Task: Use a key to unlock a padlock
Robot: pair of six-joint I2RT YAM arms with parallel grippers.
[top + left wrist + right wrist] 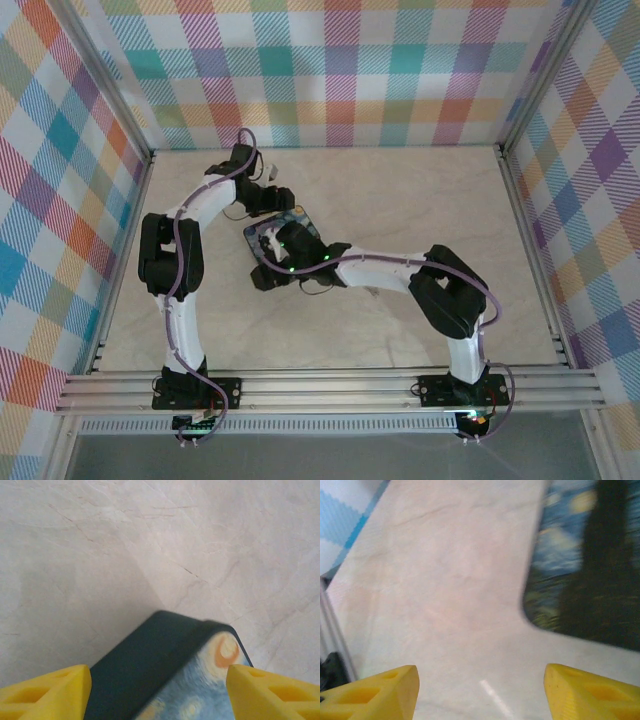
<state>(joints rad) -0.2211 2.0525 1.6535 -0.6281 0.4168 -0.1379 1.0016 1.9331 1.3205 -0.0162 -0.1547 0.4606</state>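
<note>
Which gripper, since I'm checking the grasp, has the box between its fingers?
The left gripper: the box lies between its yellow fingers. The right gripper frames bare table, the box off to its right.

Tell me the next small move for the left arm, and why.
Probably close the left pincer on the box. Its yellow fingers stand apart on either side of the box, which sits between them, so a squeeze would likely steady it. No key is visible yet.

overhead rear view, wrist close-ups (shared box (165,675))
</note>
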